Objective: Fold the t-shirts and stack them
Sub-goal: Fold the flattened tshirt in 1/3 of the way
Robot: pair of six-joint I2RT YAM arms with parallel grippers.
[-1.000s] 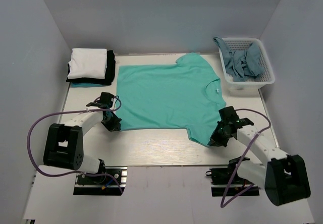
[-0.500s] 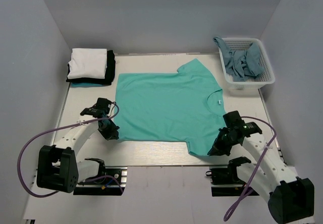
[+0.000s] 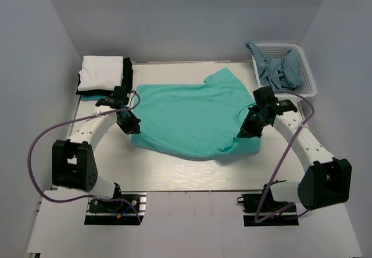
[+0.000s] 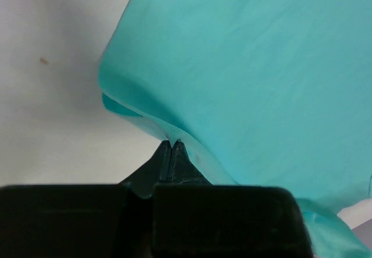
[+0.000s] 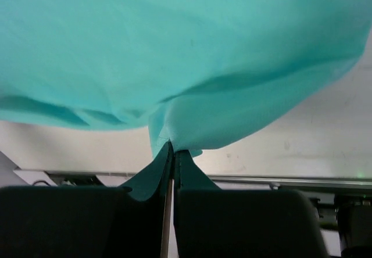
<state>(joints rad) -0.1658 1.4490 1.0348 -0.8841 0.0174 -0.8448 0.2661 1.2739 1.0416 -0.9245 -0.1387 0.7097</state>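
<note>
item: shirt, turquoise-green, short-sleeved.
location: across the middle of the table. far half lies flat. near edge is raised off the surface at both ends and sags between them, with a loose fold hanging just above the table.

left gripper: jaws closed tight on the shirt's near-left edge, only a thin lip of cloth between the tips.
right gripper: jaws closed tight on the near-right edge, by the sleeve side, a small bunch of cloth pinched at the tips.

other items: stack at the far left corner, white on top, black under it, a teal edge at the bottom. basket at the far right, white lattice, with crumpled grey-blue cloth in it.

step, as judged: first fold, near edge being brought over toward the far edge.

risks:
- both grips are shallow, so a tug or a quick move could pull the hem free on one side.
- if the arms travel unevenly, the fold line would come out skewed.
- the sagging middle may drag or crease and trap a wrinkle under the fold.
- the right sleeve hangs bunched and could tuck under untidily.
- the left arm is near the stack and the right arm near the basket, so a wide swing could knock either.

markings: no brand, print or writing legible. neck label not made out in these views.
</note>
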